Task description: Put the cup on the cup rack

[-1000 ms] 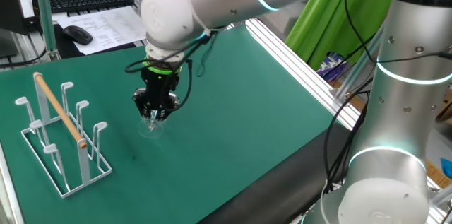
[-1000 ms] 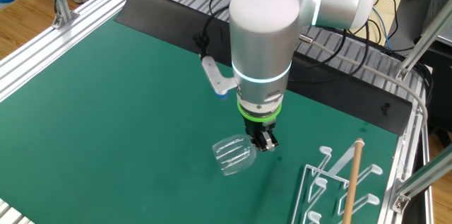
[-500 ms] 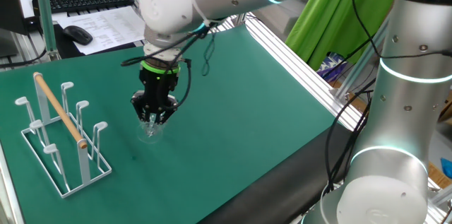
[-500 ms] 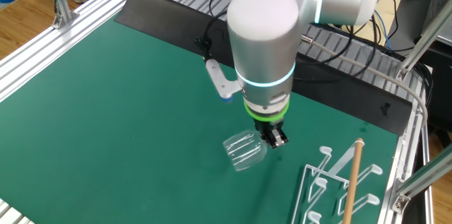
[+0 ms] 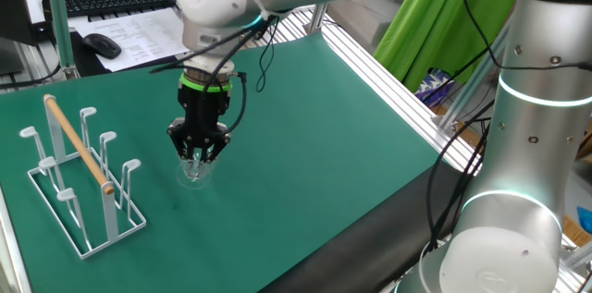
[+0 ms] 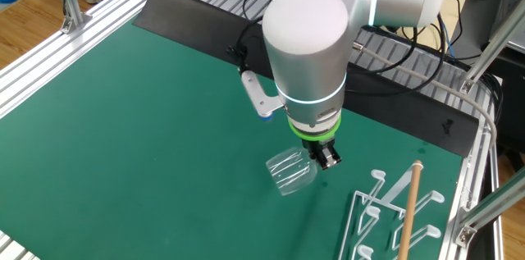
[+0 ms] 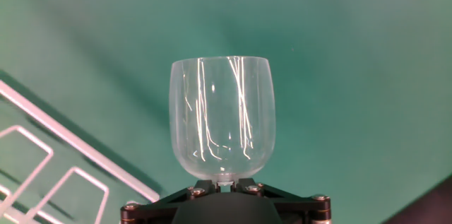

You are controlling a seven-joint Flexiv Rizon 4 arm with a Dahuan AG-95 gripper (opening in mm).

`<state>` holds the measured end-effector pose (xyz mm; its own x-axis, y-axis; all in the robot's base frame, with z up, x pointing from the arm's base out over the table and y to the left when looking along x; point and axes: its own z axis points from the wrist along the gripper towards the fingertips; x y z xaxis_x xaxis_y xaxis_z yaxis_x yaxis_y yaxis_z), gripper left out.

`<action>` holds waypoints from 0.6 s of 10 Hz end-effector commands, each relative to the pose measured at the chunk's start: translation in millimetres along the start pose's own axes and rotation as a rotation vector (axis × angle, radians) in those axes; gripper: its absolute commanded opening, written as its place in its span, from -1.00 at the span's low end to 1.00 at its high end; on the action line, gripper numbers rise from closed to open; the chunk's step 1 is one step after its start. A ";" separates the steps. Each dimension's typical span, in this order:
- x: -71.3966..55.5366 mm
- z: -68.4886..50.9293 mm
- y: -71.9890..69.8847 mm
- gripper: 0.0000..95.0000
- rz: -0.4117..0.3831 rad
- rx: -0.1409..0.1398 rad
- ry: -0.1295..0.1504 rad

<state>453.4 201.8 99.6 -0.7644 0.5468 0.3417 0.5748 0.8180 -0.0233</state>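
Hand view showed the gripper (image 7: pixel 224 185) clamped narrowly on the stem of the cup (image 7: pixel 221 118), its bowl pointing away over the green mat (image 7: pixel 353 54). Beyond, at lower left, stood the cup rack (image 7: pixel 42 160), apart from the glass.

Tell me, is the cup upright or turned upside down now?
Neither, it is on its side. The gripper is shut on the stem, and the cup is held sideways, mouth pointing out to the side. It looks empty.

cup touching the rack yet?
Apart. One fixed view shows bare green mat between the cup, held in the gripper, and the cup rack.
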 end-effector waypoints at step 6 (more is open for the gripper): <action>28.9 -12.8 6.1 -1.00 -0.003 0.047 0.086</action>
<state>439.9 221.1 121.4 -0.7369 0.5261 0.4245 0.5537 0.8300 -0.0675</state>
